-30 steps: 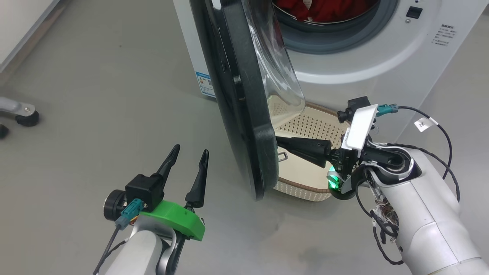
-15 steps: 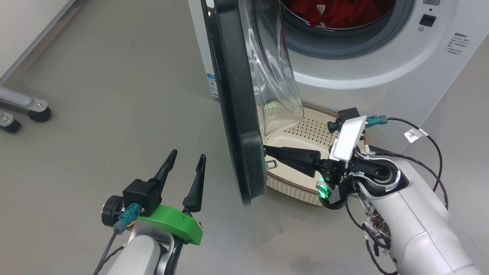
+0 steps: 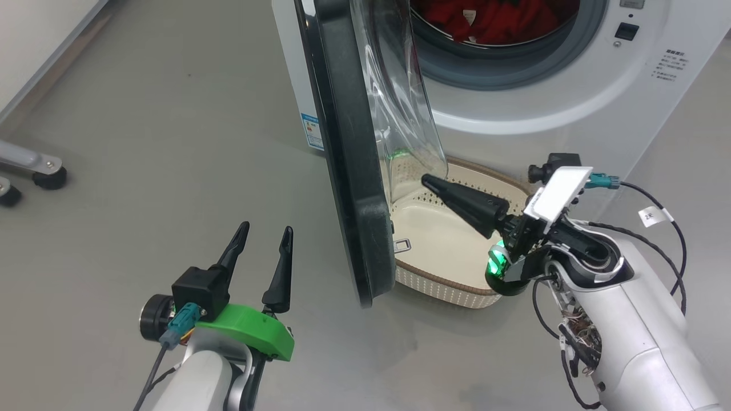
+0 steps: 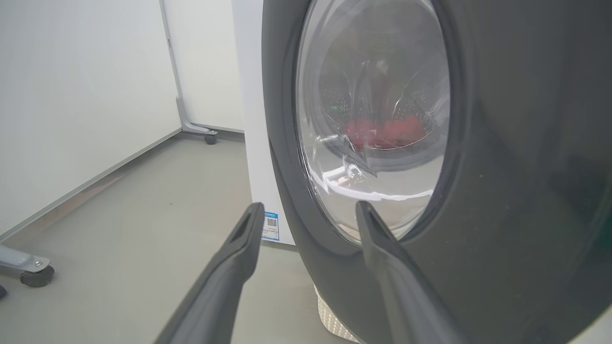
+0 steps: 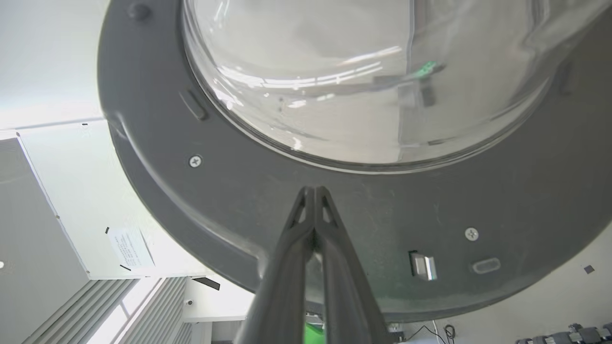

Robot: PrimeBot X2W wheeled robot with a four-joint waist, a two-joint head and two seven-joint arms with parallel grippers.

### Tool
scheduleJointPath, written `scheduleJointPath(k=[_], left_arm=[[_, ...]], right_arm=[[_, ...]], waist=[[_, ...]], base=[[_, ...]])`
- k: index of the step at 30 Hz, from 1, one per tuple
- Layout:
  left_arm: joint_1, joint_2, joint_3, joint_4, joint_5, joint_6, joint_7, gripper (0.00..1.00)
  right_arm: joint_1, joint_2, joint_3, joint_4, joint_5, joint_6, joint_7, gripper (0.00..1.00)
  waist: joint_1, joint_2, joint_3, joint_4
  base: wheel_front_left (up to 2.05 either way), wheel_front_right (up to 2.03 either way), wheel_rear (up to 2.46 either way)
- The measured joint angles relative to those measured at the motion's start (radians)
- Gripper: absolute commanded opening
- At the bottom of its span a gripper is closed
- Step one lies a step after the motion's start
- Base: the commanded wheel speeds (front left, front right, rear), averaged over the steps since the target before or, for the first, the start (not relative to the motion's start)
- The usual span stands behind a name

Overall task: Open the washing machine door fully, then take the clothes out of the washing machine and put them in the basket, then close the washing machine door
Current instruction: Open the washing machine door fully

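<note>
One washing machine door [image 3: 342, 171] hangs ajar over one basket [image 3: 445, 283]; two castors [image 3: 48, 177] stand far left; left gripper [image 3: 265, 227] jaws released, right gripper [image 3: 427, 181] clenched, empty.

Left claw [image 3: 261, 233] spread, right claw [image 3: 427, 181] pinched.

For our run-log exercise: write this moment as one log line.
washing machine door: swung out | right gripper: shut, at door's inner side | left gripper: open, empty | clothes: in washing machine | basket: empty
</note>
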Motion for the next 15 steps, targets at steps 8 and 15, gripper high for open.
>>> scheduleJointPath(k=[8,15], left_arm=[[0.006,0.0,0.009,-0.001,0.0,0.0,0.0,1.0],[0.01,0.0,0.017,-0.001,0.001,0.0,0.0,1.0]], right_arm=[[0.058,-0.024,-0.113,-0.082,-0.037,0.0,-0.112,0.0],[0.165,-0.074,-0.15,-0.134,-0.132,0.0,-0.206,0.35]], waist=[[0.0001,0.0,-0.002,-0.018],[0.0,0.0,-0.004,-0.034]], base=[[0.0,0.0,0.0],[0.0,0.0,0.0]])
